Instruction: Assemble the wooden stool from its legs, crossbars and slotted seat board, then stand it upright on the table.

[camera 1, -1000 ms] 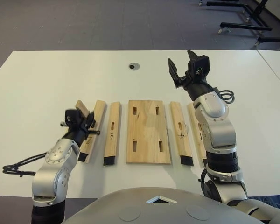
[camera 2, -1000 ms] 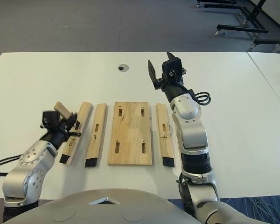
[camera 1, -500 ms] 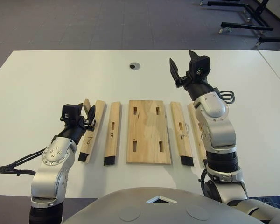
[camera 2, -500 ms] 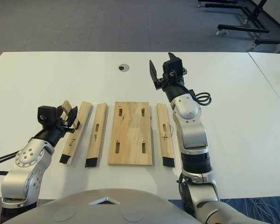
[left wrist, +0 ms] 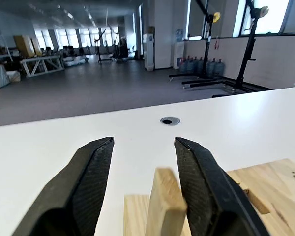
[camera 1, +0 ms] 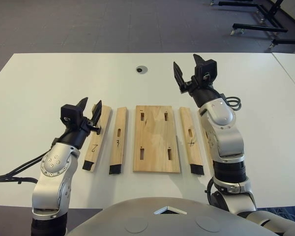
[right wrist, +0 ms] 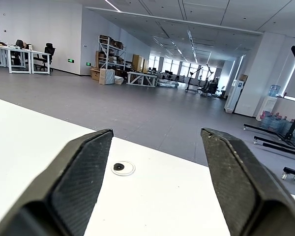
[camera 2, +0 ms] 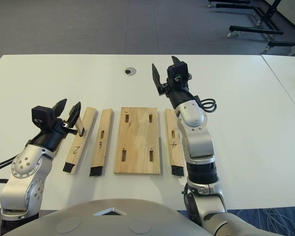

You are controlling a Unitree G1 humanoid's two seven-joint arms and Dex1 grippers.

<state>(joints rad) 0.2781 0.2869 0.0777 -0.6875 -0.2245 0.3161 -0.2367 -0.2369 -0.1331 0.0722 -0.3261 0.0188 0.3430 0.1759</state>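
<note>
The slotted seat board (camera 1: 156, 138) lies flat mid-table. Two legs, marked 2 (camera 1: 96, 137) and 3 (camera 1: 119, 140), lie to its left; a leg marked with a cross (camera 1: 191, 140) lies to its right. Another piece (camera 1: 207, 145) lies mostly hidden under my right arm. My left gripper (camera 1: 91, 102) hovers open over the far end of leg 2. A short wooden piece (left wrist: 164, 206) stands between its fingers, close to one of them, upright in leg 2's slot. My right gripper (camera 1: 186, 61) is raised, open and empty, beyond the cross-marked leg.
A round cable grommet (camera 1: 141, 70) sits in the white table (camera 1: 49, 83) beyond the seat board. A black cable (camera 1: 14, 173) trails off my left arm near the table's front-left edge. A second table (camera 1: 290, 64) adjoins on the right.
My left gripper has turned and opened; the short wooden piece, earlier held up in it, now rests between the spread fingers. My right gripper has shifted slightly left.
</note>
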